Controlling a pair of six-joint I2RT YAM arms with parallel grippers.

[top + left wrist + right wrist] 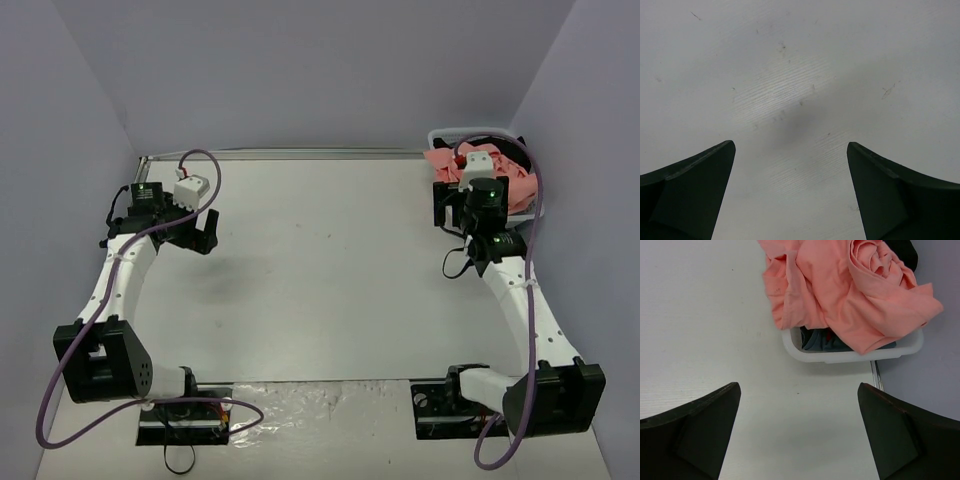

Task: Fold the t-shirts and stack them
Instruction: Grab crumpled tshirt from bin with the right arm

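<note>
Black right pincer (pixel 797 386) agape (empty)

Nothing readable in any of my views, honestly. The t-shirts (pixel 840 295) at the upper right of my right wrist view are plain pink, and the basket (pixel 850 359) under them is bare white, with no lettering I can make out.
</note>
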